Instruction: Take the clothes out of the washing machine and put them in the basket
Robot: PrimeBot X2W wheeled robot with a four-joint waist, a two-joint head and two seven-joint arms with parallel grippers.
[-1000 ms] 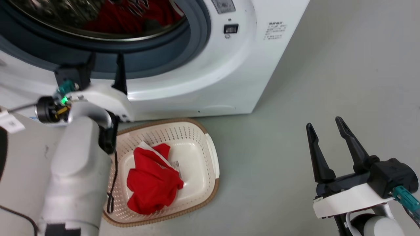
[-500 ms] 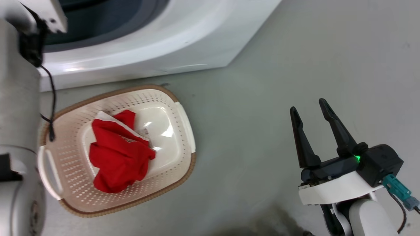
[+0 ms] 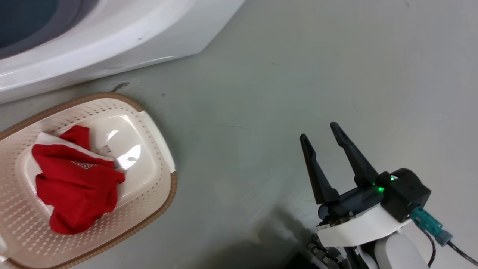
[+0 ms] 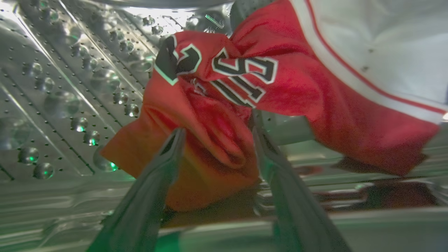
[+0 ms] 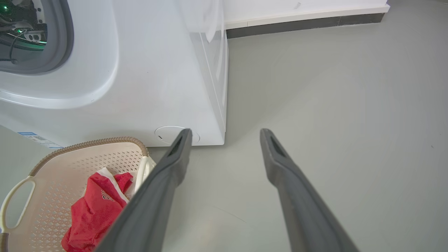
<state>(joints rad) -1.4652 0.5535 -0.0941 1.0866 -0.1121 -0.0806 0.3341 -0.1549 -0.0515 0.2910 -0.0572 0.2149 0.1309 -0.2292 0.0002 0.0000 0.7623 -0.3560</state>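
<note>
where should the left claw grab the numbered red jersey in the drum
Probably the bunched fold at the near end of the soft red black-numbered jersey, just below the numerals. Come straight ahead along the fingers: the open left claw straddles that raised ridge.

A plain laundry space, the kind found in a utility room. A large white front-loading washing machine (image 5: 157, 87) stands directly on a smooth, pale grey floor (image 5: 350, 105), with a white wall (image 5: 297, 8) and a dark skirting strip (image 5: 297, 25) behind it. A cream perforated laundry basket (image 5: 91, 142) with a brown woven-look rim sits on the floor just in front of the machine, holding a crumpled red garment (image 5: 94, 210). A red numbered jersey (image 4: 280, 87) lies inside the shiny perforated steel drum (image 4: 52, 87).
</note>
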